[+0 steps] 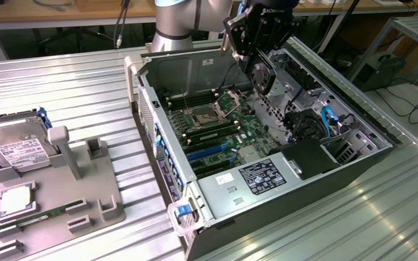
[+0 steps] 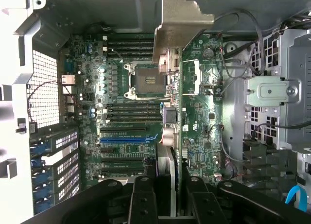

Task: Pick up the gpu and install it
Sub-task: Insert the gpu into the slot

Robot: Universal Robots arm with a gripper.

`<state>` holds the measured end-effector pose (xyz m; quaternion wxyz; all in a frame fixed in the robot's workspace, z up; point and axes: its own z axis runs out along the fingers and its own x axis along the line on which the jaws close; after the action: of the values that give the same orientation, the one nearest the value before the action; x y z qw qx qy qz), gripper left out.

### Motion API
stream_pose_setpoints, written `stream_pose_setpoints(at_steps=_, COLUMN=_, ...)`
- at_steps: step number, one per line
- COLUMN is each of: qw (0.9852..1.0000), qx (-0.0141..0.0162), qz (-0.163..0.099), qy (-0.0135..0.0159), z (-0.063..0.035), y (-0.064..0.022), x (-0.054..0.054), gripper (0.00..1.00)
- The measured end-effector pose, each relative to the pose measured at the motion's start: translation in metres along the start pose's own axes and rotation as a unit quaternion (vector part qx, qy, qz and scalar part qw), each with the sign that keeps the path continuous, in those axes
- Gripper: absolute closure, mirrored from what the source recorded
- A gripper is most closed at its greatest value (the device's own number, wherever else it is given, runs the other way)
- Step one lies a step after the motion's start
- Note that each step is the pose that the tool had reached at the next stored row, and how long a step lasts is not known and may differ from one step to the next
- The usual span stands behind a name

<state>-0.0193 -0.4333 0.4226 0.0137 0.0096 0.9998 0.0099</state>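
The gripper (image 1: 257,53) is closed on the gpu (image 2: 179,118) above the open case (image 1: 325,187). Judged light, rigid, fragile: hold by board edges, clear of fan (image 1: 262,78).

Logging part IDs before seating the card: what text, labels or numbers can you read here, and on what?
Nothing reads clearly enough to quote.
Gripper, holding the gpu: white lettering on its body, blurred.
Black sticker on the silver box: white print, too small.
Hard drive label: too small.
Motherboard markings: too small.
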Motion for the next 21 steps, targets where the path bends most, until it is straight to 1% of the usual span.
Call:
stream_pose_setpoints(at_steps=8, qw=1.0000, qx=0.0000, qz=-0.001, qy=0.0000, z=0.0000, y=0.0000, x=0.0000, gripper=0.72)
stream_pose_setpoints(at_steps=10, qw=0.9999, qx=-0.0002, qz=-0.010, qy=0.0002, z=0.0000, y=0.0000, x=0.0000, gripper=0.72)
stream_pose_setpoints(at_steps=13, qw=0.9994, qx=-0.0009, qz=-0.035, qy=0.0007, z=0.0000, y=0.0000, x=0.0000, gripper=0.72)
stream_pose_setpoints(at_steps=16, qw=0.9984, qx=-0.0015, qz=-0.057, qy=0.0011, z=0.0000, y=0.0000, x=0.0000, gripper=0.72)
stream_pose_setpoints(at_steps=18, qw=0.9974, qx=-0.0019, qz=-0.072, qy=0.0014, z=0.0000, y=0.0000, x=0.0000, gripper=0.72)
stream_pose_setpoints(at_steps=20, qw=0.9961, qx=-0.0024, qz=-0.089, qy=0.0018, z=0.0000, y=0.0000, x=0.0000, gripper=0.72)
stream_pose_setpoints(at_steps=21, qw=0.9949, qx=-0.0027, qz=-0.101, qy=0.0020, z=0.0000, y=0.0000, x=0.0000, gripper=0.72)
